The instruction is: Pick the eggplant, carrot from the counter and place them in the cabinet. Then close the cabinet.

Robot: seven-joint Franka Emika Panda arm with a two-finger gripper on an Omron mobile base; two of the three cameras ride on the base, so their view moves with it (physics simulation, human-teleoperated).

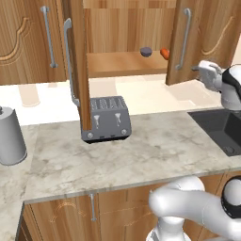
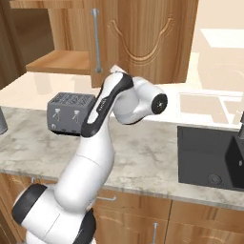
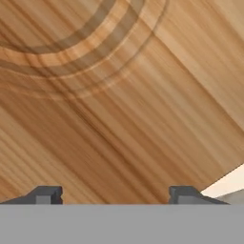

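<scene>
Marbled stone runs across the room as a long counter (image 1: 155, 146), wooden drawers under it and a dark sink (image 1: 221, 129) sunk into its right end. Nearest on the worktop sits a grey canister (image 1: 10, 136) at the left edge, then a grey toaster (image 1: 107, 118) further back, half behind the edge of an open door. Above that hangs the cabinet (image 1: 124, 63), both doors swung out — the left door (image 1: 77, 61) edge-on over the toaster, the right door (image 1: 200, 37) standing out towards the sink. On the shelf inside, near its right end, the eggplant (image 1: 146, 51) and the carrot (image 1: 164, 53) already lie just beside each other, so the carrying looks done and closing is the step in hand. The white arm reaches up to the right door, and the gripper (image 1: 196, 68) sits close against that door's outer face, to the right of the long silver handle's lower end. From the hand's own camera the two dark fingertips (image 3: 46, 194) stand well apart, with only carved wood grain ahead and nothing between them, so the claw is spread and empty. I'd judge the next move to be a steady push on this door towards the cabinet front, keeping contact away from the hinge side so it swings rather than jams. After that the left door needs the same, and the arm must clear the toaster beneath it.
</scene>
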